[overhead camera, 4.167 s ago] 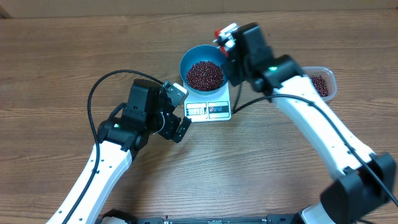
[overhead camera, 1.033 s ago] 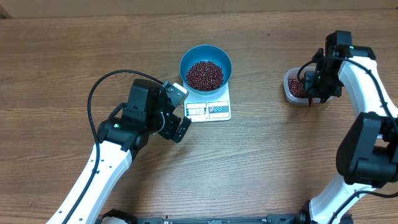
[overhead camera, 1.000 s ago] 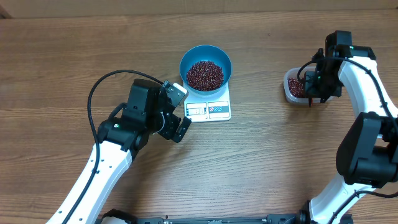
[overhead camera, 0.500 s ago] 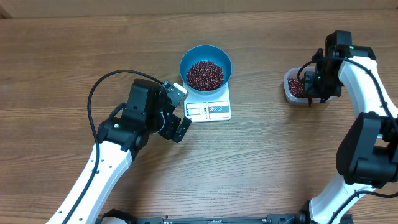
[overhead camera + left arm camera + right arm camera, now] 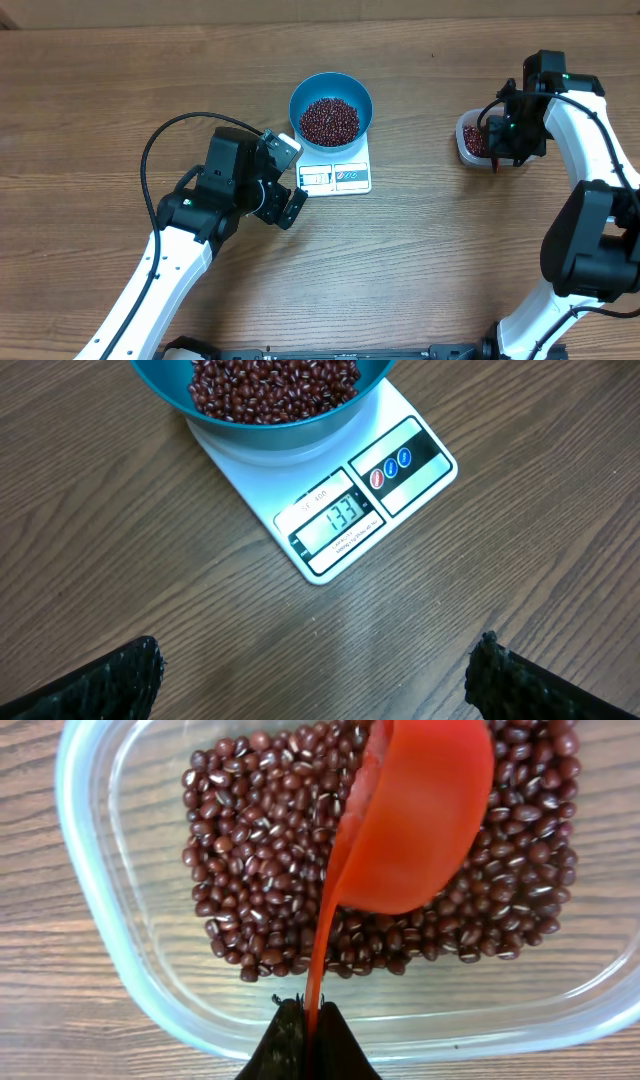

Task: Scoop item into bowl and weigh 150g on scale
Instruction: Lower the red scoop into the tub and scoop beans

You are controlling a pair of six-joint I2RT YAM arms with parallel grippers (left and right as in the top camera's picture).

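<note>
Red plastic scoop point(image 5: 420, 820), glossy oval beans point(image 5: 260, 850)

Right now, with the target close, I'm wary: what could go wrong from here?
Overshoot: the scale reads 133, so a full scoop of beans may pass the target. Spill: the right gripper pinches only the scoop's thin handle, and the bowl is far across the table.

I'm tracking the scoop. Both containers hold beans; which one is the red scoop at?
The clear plastic tub: the right hand, shut on the red scoop, holds it over the tub's beans. The blue bowl stands apart on the scale.
</note>
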